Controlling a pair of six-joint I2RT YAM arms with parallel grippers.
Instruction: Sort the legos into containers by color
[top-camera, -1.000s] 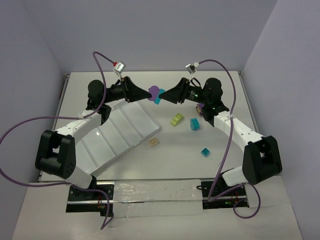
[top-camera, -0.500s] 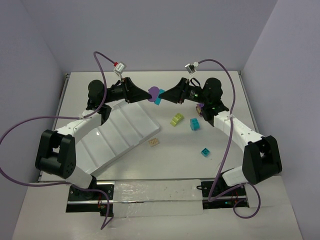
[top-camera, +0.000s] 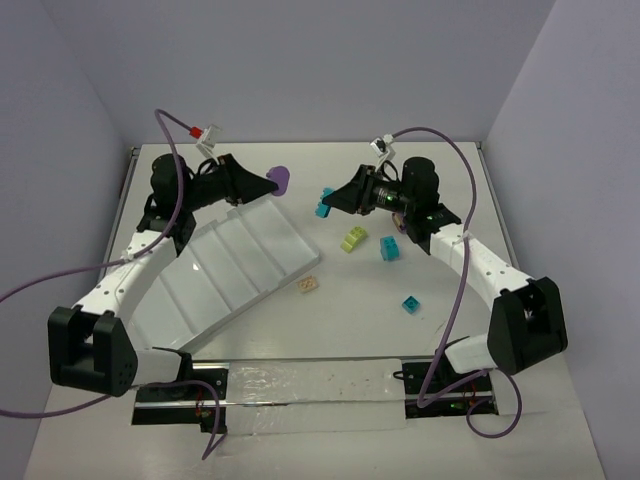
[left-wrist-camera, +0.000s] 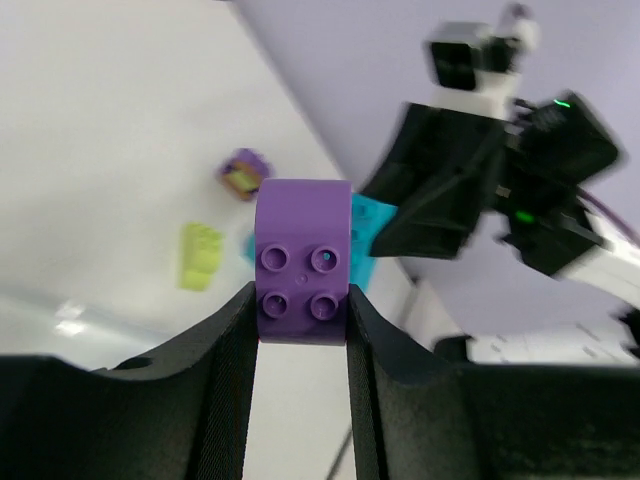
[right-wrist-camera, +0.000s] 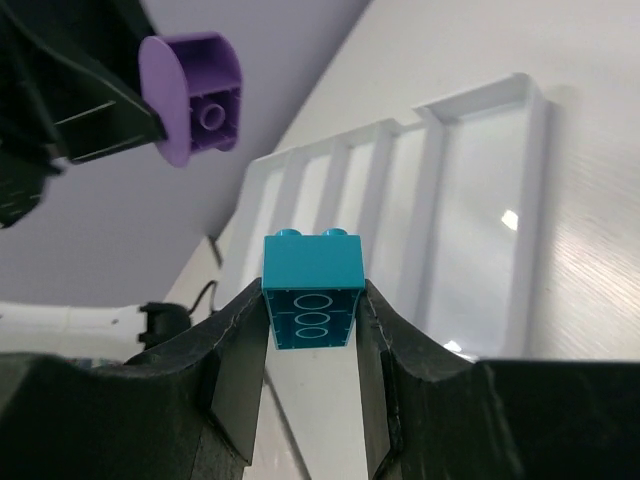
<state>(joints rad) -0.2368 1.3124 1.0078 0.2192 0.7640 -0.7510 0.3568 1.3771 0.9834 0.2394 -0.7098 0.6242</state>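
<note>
Above the white table (top-camera: 370, 330), the left gripper (top-camera: 268, 183) pinches a purple brick (top-camera: 281, 178), the right gripper (top-camera: 335, 201) a teal brick (top-camera: 324, 205); either shallow hold could slip before the tray (top-camera: 240, 265).

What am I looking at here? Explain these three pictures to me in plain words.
This is a robot with two arms bolted at the near edge of a white table. The wide picture comes from a fixed camera above and behind them: the left arm is on the left, the right arm on the right. The other two pictures come from small cameras on each wrist, looking out along that arm's jaws. The left arm's jaws are shut on a purple brick and the right arm's on a teal brick, both lifted off the table. On the table lie a white tray split into compartments, and loose pieces: a lime-green brick, two more teal bricks and a beige brick.
</note>
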